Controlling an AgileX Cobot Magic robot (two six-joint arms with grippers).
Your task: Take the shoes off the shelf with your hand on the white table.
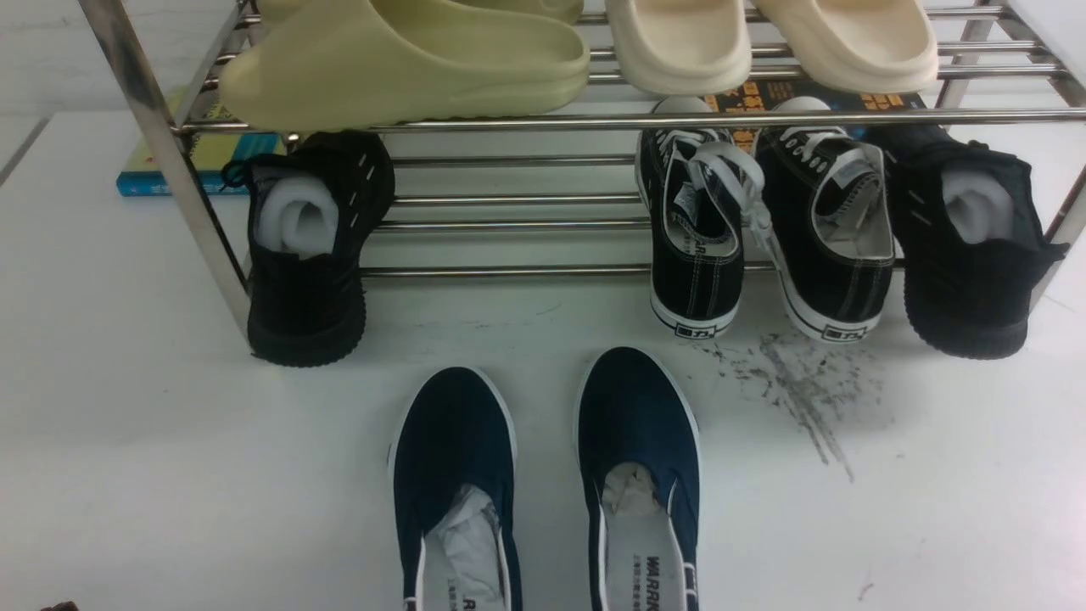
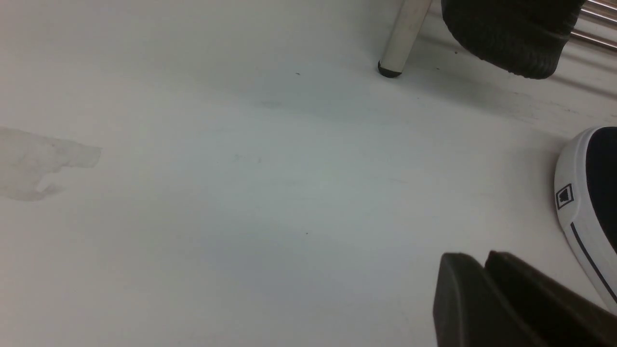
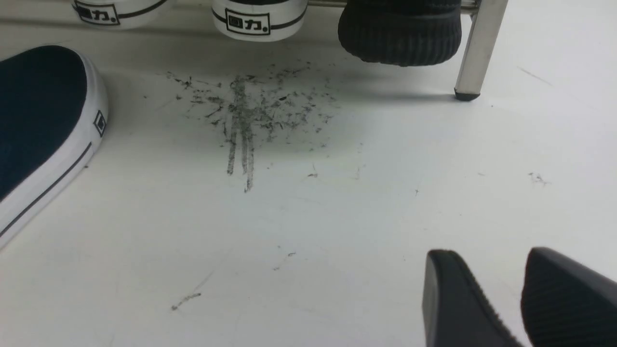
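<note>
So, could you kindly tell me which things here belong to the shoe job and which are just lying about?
Belonging to the job:
- navy slip-ons, both on the white table
- chrome shelf

Just lying about:
- black knit sneakers
- black lace-up sneakers
- yellow-green slides
- cream slides
- book
- scuff marks
</note>
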